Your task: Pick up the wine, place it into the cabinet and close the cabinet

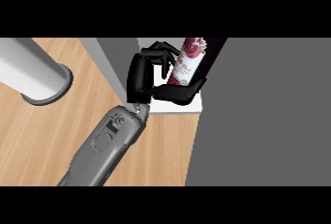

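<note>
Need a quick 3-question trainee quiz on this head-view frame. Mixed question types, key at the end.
1. True or false: the left hand is open and clear of the wine bottle.
2. Where is the wine bottle? A) lying on the wooden counter; B) at the white shelf of the cabinet, held by the hand; C) beside the grey cylinder.
3. How many forearms show in the head view?
Key: 1 false, its fingers and thumb curl round the bottle; 2 B; 3 one.
</note>
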`<state>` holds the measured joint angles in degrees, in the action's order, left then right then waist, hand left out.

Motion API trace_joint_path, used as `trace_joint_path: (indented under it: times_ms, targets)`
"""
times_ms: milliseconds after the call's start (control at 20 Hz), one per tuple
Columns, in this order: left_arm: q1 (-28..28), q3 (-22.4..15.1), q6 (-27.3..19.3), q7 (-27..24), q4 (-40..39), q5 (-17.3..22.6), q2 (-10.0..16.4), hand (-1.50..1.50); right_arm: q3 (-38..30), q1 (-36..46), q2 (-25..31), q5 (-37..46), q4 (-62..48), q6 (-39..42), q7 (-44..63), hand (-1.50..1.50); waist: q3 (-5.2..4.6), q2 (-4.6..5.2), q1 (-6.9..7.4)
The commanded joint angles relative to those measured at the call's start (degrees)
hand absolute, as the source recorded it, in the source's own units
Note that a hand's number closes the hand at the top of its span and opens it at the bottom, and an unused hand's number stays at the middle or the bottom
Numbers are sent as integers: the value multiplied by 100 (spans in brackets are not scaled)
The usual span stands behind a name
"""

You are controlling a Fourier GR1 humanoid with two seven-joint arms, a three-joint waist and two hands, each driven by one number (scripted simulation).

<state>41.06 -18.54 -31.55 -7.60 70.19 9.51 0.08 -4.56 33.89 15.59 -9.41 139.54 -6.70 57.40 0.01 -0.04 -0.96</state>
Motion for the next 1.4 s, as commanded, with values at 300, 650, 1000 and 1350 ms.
trace_joint_path:
  times_ms: [300,650,1000,1350]
  targets:
    - [228,-60,-82,-964,-1242,340,-8,150,-218,-365,-85,-681,322,247,-142,-150,1,19,-23]
    - [315,-200,-81,-1559,-1921,961,-8,150,-23,-219,-206,-418,500,14,61,-150,-4,20,-71]
    - [497,-323,-46,-1874,-2747,1146,-8,150,-155,-186,-123,-585,670,47,258,-150,-3,12,-85]
    - [590,-497,-131,-2583,-3681,1310,-8,150,152,-290,-320,-283,195,138,-269,-150,-3,38,-61]
